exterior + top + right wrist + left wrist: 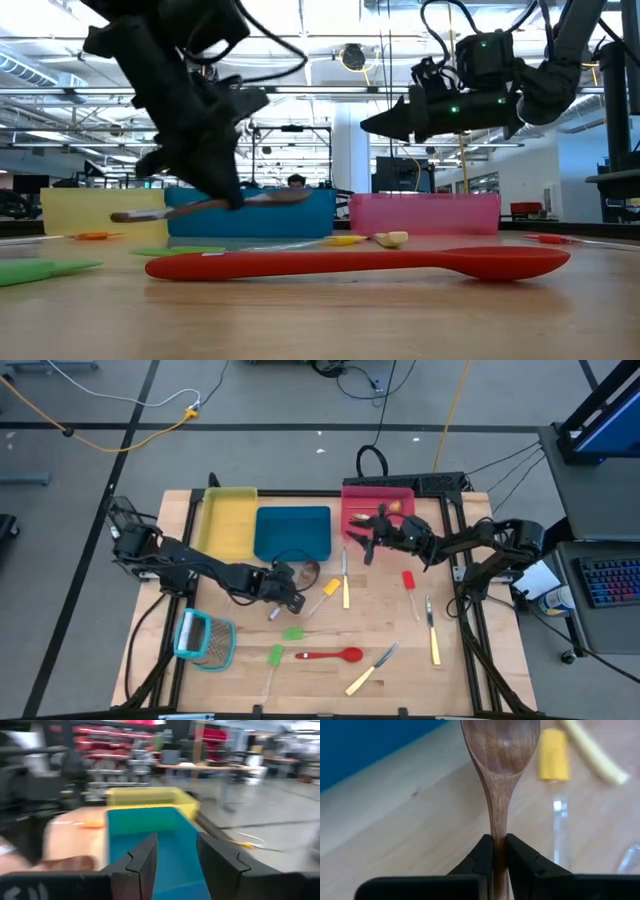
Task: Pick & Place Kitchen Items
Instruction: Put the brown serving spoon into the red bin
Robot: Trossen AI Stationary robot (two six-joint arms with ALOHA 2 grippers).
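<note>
Left wrist view showing left gripper [499,851] clenching slim neck of brown wooden spoon [501,755], long axis running straight ahead, bowl hovering just beside blue rectangular tray [292,531]. Right gripper [175,855] gaping, holding nothing, farther off.

**A robotics lab on an open industrial floor**

The wooden counter [500,660] stands on grey concrete floor [90,480] marked with dark tape lines, with a yellow cable [140,430] and black cables trailing loose across it. To its right sits a desk with a backlit keyboard [610,580]. Level across the counter, the room runs far back under exposed ceiling trusses [320,70] and strip lights. The right wrist view shows shelving stacked with red bins [100,745] and more worktables beyond.
</note>
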